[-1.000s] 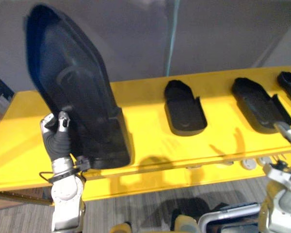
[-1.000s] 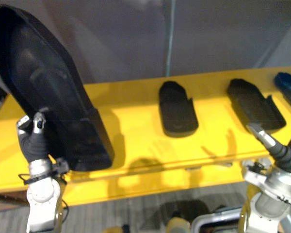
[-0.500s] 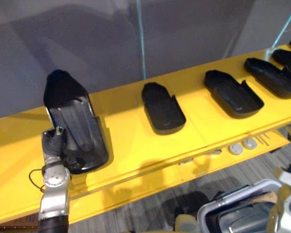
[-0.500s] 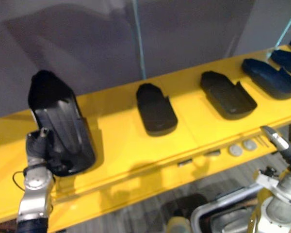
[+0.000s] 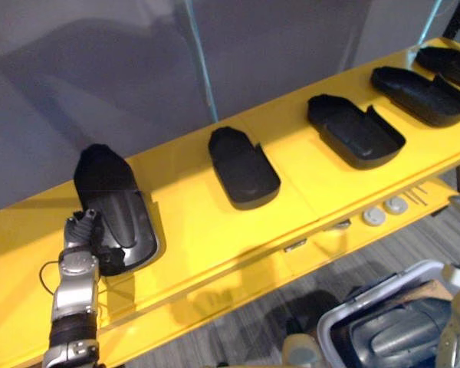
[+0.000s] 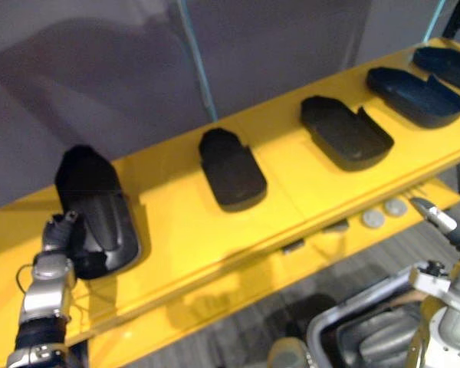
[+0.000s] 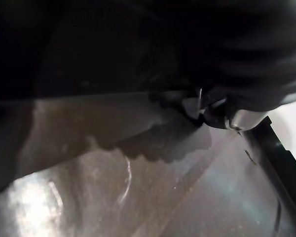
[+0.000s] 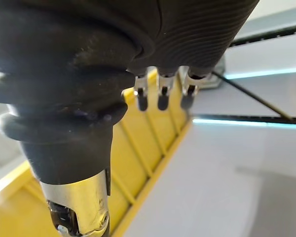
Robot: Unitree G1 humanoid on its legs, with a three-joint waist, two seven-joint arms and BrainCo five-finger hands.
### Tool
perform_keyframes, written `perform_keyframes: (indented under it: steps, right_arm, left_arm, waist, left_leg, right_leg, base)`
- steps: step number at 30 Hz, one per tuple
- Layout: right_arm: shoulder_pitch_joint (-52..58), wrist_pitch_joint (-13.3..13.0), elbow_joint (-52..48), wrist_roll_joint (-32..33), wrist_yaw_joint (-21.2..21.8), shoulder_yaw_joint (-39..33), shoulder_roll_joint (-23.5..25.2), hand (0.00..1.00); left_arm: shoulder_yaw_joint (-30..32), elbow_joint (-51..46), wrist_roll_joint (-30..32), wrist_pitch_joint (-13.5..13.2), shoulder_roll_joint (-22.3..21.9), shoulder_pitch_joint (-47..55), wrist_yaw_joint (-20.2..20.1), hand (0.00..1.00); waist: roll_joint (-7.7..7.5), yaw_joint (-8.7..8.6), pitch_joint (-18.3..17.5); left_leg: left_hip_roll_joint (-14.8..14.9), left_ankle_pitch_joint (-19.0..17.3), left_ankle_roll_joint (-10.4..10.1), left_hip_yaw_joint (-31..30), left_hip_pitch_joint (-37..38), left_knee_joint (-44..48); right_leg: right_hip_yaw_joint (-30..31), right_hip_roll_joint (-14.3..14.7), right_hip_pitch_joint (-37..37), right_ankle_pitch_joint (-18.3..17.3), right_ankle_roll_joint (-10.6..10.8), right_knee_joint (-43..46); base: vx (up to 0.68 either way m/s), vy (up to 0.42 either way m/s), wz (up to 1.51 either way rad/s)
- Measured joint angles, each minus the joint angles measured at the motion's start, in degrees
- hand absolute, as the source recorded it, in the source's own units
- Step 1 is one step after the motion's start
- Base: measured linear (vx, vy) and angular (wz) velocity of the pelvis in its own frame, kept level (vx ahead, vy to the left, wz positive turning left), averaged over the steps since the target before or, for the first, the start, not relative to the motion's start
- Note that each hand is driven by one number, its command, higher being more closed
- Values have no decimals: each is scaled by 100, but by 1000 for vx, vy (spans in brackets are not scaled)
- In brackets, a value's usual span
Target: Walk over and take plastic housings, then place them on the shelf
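Observation:
A black plastic housing [image 5: 111, 205] is held tilted, hollow side up, at the left end of the yellow shelf [image 5: 215, 238]. My left hand [image 5: 80, 234] is at its near end, the thumb curled over the rim, shut on it. The left wrist view looks into the housing's dark glossy inside [image 7: 138, 187] from very close. My right hand [image 6: 442, 224] hangs off the shelf's front at the lower right, its fingers [image 8: 160, 96] straight and holding nothing.
Several more black housings lie in a row along the shelf to the right [image 5: 243, 166] [image 5: 355, 130] [image 5: 418, 92]. Two round grey discs lie on the lower shelf. A grey bin [image 5: 383, 326] with dark parts stands on the floor at the lower right. A grey wall backs the shelf.
The housing in my left hand has come down from upright and raised to a low tilt over the shelf. The camera has also shifted, so the row of housings shows further left.

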Motion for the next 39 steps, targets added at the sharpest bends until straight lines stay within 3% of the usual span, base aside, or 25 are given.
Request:
perform_keyframes:
  steps: [7, 14, 19, 33, 39]
  right_arm:
    - [1, 148, 7, 18, 93, 21, -177, 0]
    - [46, 244, 10, 113, 114, 71, -176, 0]
    - [135, 245, 28, 115, 197, 75, -174, 0]
    - [120, 267, 44, 231, 502, 48, -176, 0]
    - [110, 270, 43, 238, 640, 14, -194, 0]
  left_arm:
    - [-202, 827, 5, 183, 621, -410, -285, 100]
    - [-206, 1502, 0, 487, 645, -736, -365, 100]
    - [-205, 1689, -3, 523, 644, -779, -291, 100]
    - [-190, 1758, -63, 450, 641, -804, 80, 100]
    - [-199, 1757, -64, 267, 635, -690, 181, 100]
  waist:
    - [7, -117, 4]
    - [-10, -252, 117]
    - [-20, -256, 149]
    - [-51, -285, 407]
    - [-36, -375, 436]
  left_leg:
    - [-15, 54, 21, 130, 69, -98]
    - [3, 42, 26, 173, 157, -114]
    - [24, 39, 24, 249, 147, -113]
    - [8, 35, 22, 293, 152, -123]
    - [2, 35, 22, 292, 154, -143]
  right_leg:
    - [134, 41, 19, 167, 24, -169]
    - [148, 61, 260, 335, 34, -518]
    - [157, 84, 298, 469, 22, -664]
    - [219, 74, 299, 482, 38, -650]
    - [234, 71, 296, 481, 40, -650]
  base:
    - [-22, 1, -11]
    - [-18, -2, -4]
    - [-13, -7, -3]
    - [0, 1, -1]
    - [0, 0, 0]
